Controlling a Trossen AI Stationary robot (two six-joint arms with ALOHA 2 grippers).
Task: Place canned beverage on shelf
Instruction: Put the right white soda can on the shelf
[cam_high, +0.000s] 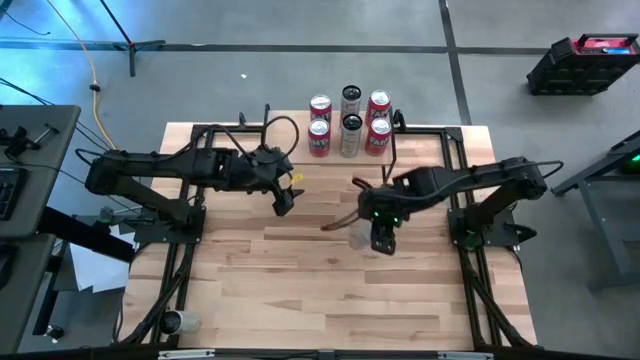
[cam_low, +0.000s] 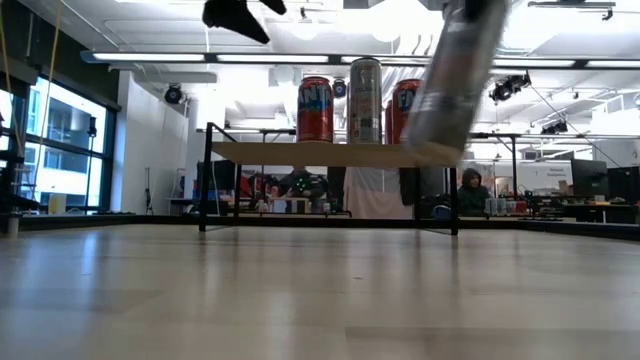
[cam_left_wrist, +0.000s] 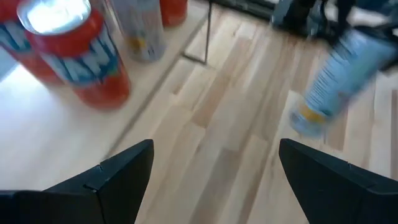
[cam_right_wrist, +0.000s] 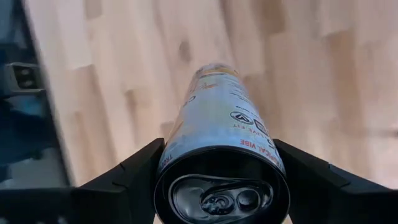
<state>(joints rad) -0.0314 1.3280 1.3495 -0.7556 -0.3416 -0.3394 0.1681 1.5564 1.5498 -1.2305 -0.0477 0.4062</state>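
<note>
Carrying slim silver-blue beverage can in right gripper — fingers clamped on its sides near the top end, pull-tab lid facing the wrist camera, body tilted, hanging above the butcher-block wooden tabletop in front of the shelf. Not touching the table.

Heading for small raised shelf with light wood plank top and thin black legs — already holding red cans and silver cans in two rows of three, left part still bare.

Doing this well, by judgement: levelling the can upright first, clearing the plank edge in height, finding a bare patch near the front edge, avoiding knocking the standing cans.

Left gripper hovering just beside the shelf's left front corner, fingers spread wide, holding nothing.

Reading labels: "VIBE" partly legible on the held can; red cans showing blue lettering, too blurred to read for sure.
</note>
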